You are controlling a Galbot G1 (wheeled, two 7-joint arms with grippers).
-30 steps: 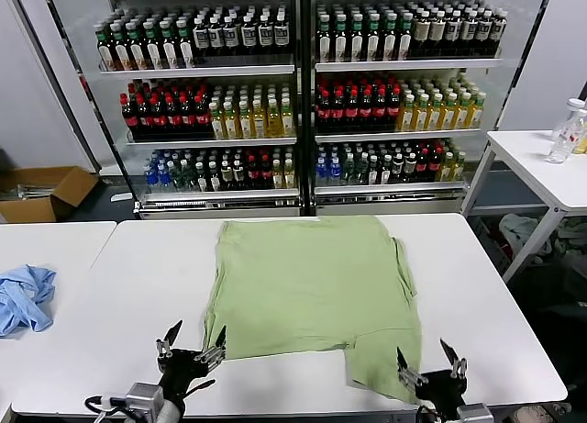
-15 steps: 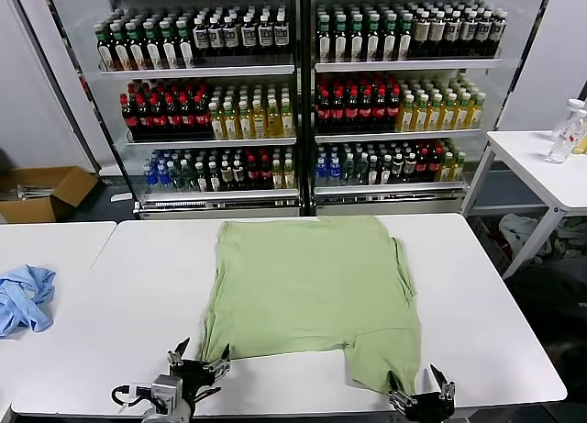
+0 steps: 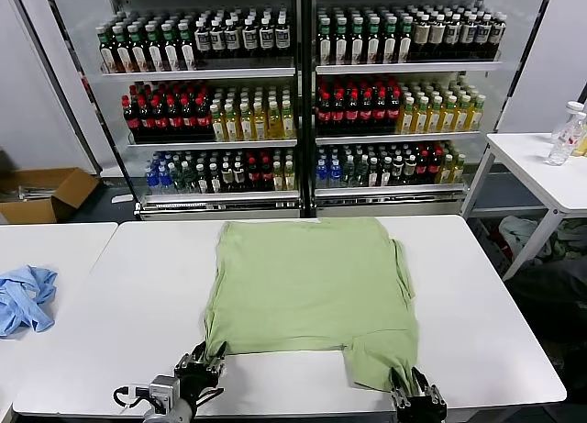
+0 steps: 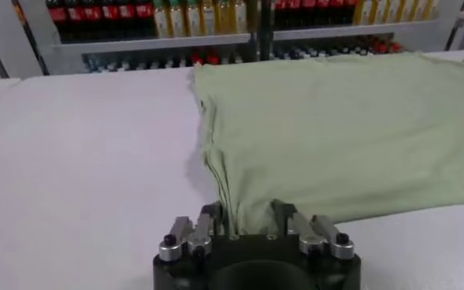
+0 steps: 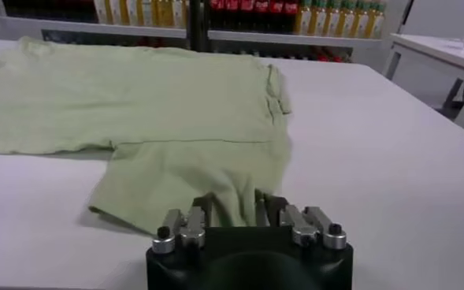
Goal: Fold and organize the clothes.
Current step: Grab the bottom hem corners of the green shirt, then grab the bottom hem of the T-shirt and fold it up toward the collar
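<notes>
a light green shirt (image 3: 307, 294) lies spread, plain side up, on the middle of a white table (image 3: 138, 285), its far edge toward the bottle-stocked drinks shelves (image 3: 298, 93). a narrower flap of the fabric reaches toward the near right edge of the table. the left gripper (image 3: 204, 361) sits at the shirt's near left corner; in the left wrist view its fingers (image 4: 210, 221) are still closing on the hem there. the right gripper (image 3: 415, 388) sits at the tip of the near right flap, and in the right wrist view its fingers (image 5: 202, 208) are still closing on that fabric between them. a crumpled light blue cloth (image 3: 23, 296) lies well apart on a separate table at the far left. judged step: grasping the near edge for a first fold. the next move likely calls for both grippers lifting together and carrying the near edge toward the far side, keeping level so the soft fabric does not bunch or slip.
</notes>
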